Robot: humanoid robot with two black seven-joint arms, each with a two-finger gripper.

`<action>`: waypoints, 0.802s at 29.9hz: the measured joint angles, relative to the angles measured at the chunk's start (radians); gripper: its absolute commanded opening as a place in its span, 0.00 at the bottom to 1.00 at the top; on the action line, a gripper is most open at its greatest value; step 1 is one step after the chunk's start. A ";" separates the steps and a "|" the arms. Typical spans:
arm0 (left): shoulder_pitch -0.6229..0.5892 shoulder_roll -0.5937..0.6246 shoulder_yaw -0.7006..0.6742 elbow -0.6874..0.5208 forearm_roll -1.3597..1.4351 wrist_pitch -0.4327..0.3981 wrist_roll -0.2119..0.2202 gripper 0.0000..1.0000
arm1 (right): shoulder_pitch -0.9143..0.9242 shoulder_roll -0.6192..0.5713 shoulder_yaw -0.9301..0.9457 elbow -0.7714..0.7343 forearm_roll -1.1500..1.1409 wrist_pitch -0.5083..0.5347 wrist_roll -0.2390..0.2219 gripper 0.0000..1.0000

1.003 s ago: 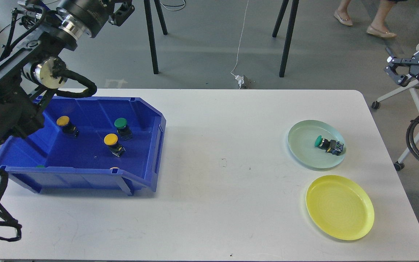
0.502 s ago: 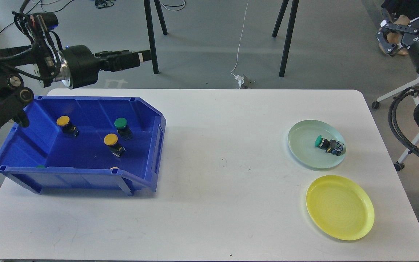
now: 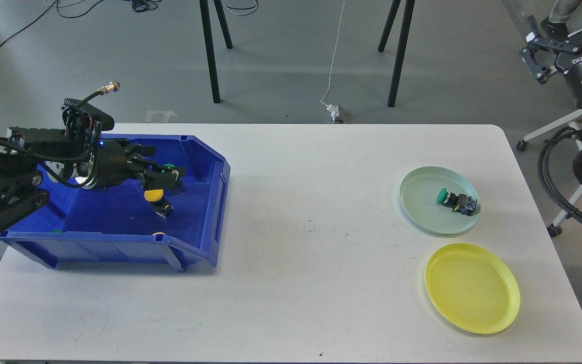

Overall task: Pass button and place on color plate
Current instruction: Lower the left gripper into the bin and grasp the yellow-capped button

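The left arm enters low from the left edge and runs nearly level toward the right, its wrist wrapped in cable loops with a brass-tipped lead arcing above. Ahead of the wrist the left gripper [image 3: 167, 174] points right and slightly down — its two fingers spread apart, one above the other. The right arm rises along the right edge, hoses coiled beneath its wrist. At its top the right gripper [image 3: 538, 50] points up and left — fingers parted, nothing between them.

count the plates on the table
2. The green plate sits near the table's right edge, holding a green button. The yellow plate lies just in front of it, empty.
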 measured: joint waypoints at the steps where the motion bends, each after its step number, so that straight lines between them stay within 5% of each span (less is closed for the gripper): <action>1: 0.001 -0.013 0.012 0.025 0.003 0.002 -0.001 0.89 | -0.001 0.000 0.000 0.000 0.000 0.000 0.000 0.99; 14: 0.022 -0.078 0.107 0.142 0.011 0.045 -0.006 0.86 | -0.007 0.007 -0.010 0.014 0.001 0.000 0.001 0.99; 24: 0.049 -0.108 0.115 0.199 0.011 0.069 -0.008 0.63 | -0.018 0.024 -0.011 0.014 0.002 0.000 0.001 0.99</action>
